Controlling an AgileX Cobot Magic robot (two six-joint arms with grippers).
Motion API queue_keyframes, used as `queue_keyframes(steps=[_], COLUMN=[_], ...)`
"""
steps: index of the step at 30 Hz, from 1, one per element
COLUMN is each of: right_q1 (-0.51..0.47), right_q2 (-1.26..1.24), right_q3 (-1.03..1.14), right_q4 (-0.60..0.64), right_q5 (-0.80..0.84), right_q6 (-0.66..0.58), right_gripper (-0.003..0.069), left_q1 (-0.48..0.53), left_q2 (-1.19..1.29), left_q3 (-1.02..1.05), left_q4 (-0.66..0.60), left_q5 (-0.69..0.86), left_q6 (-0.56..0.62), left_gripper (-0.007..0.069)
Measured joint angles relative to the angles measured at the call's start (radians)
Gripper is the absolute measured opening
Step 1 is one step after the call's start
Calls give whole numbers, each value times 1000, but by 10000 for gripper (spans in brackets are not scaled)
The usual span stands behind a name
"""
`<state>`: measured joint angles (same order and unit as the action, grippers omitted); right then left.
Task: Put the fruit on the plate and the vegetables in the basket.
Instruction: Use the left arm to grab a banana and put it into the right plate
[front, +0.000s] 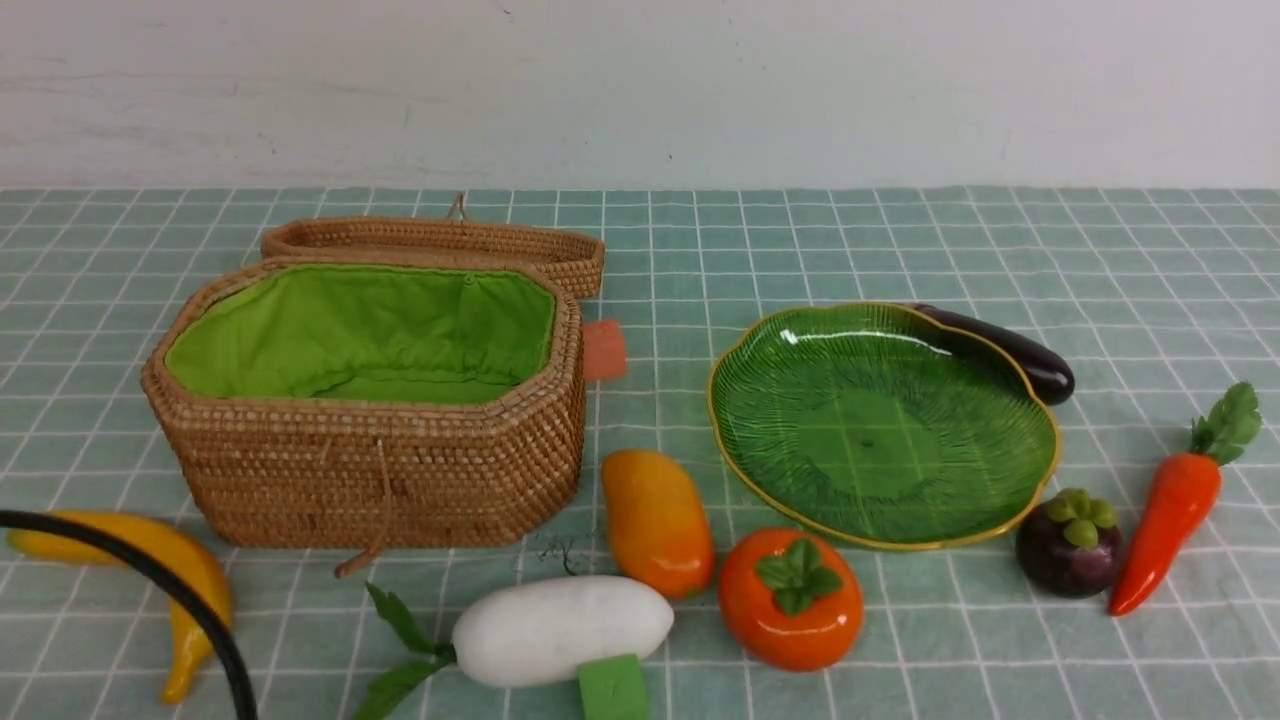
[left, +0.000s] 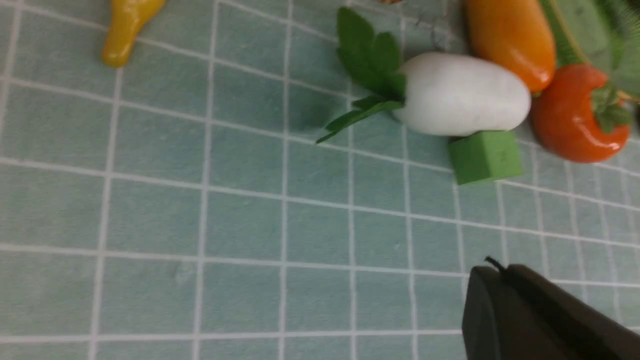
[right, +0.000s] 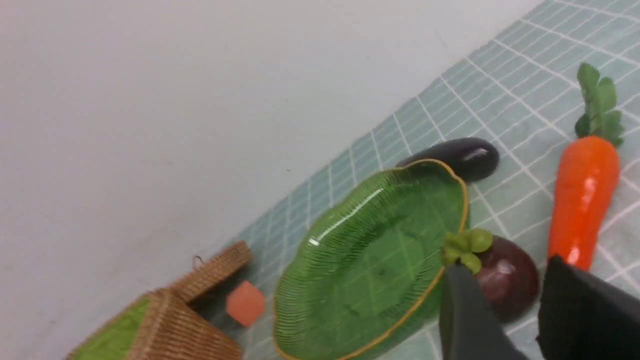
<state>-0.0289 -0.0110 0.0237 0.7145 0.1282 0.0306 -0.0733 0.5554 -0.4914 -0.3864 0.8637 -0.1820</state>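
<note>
The open basket (front: 380, 470) stands back left and the green plate (front: 880, 430) right of centre, bare. Banana (front: 150, 560), mango (front: 655, 520), persimmon (front: 790, 600) and mangosteen (front: 1068, 550) lie on the cloth. So do the radish (front: 560, 630), the carrot (front: 1165, 520) and, behind the plate, the eggplant (front: 1010, 350). Neither gripper shows in the front view. My left gripper (left: 495, 270) is shut on nothing, over bare cloth short of the radish (left: 460, 95). My right gripper (right: 506, 264) is open, with the mangosteen (right: 510, 295) lying beyond its fingertips.
A green block (front: 612, 688) touches the radish's near side. A salmon block (front: 604, 350) lies by the basket's right end. A black cable (front: 200, 620) arcs over the banana at the front left. The basket's lid (front: 440, 240) lies folded back behind it.
</note>
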Motion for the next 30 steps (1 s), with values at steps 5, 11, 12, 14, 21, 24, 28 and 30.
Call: queue_keyframes(steps=[5,11,12,14,21,24,28,30], right_q1=[23,68,77,103,249,320,342,344], right_q2=[50,299,347,409,523,531,531,531], right_q3=[-188,-619,-720,-837,-1060,-1076,-1078,-1078], right_q4=[33,-9,-28,-54,-79,-89,-97,-99], right_q5=[310,696,761,848,975,986,996,1001], right_q6=[-146,-379,-404,-428,-445,-467,-488,-492], right_gripper=[123,20,13,11,12,15,18,20], left_q1=[0,0,0,0,0,0,0,0], left_q2=[96,235,272,341,554,648,740,781], left_q3=[-21,-62,-70,-80,-86,-86,-87,-87], left_q4=[93,226,264,328,424,430,475,523], left_q5=[2,-18,-38,-74,-289,-437,-527,-555], left_q6=[-3,-87,-114,-164,-258,-265,-267,-268], left_gripper=[-13,-13,-13,-13,-12,24,121,186])
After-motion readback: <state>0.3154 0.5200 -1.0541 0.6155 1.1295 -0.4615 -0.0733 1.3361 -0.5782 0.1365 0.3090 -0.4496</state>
